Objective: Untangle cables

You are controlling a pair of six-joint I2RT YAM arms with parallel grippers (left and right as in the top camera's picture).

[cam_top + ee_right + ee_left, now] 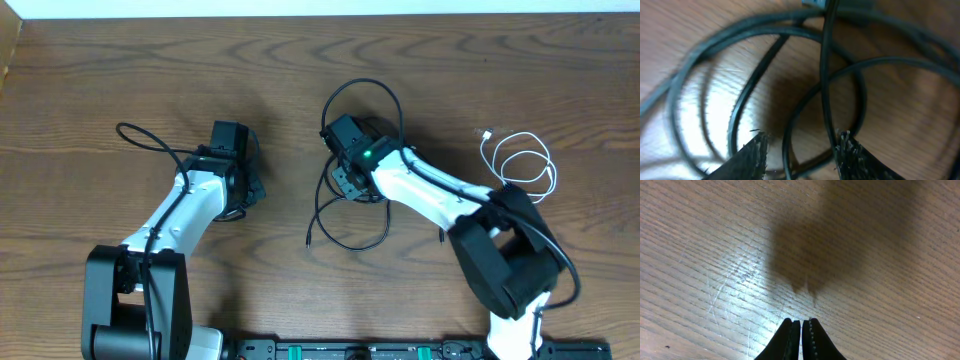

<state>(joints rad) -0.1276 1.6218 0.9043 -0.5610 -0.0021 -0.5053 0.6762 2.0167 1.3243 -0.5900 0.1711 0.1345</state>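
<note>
The black cables (362,86) lie tangled in overlapping loops at the middle of the table, with one plug end (310,241) trailing toward the front. My right gripper (348,180) is down in this tangle. In the right wrist view its jaws (802,140) stand apart, with one black strand (786,145) between them and another (824,75) running along the right finger. A white cable (525,165) lies coiled apart at the right. My left gripper (248,188) hovers over bare wood left of the tangle, shut (801,322) and holding nothing.
The wooden table (90,80) stretches to the back edge and left corner. A thin black wire (150,138) loops out from the left arm. Both arm bases stand at the front edge.
</note>
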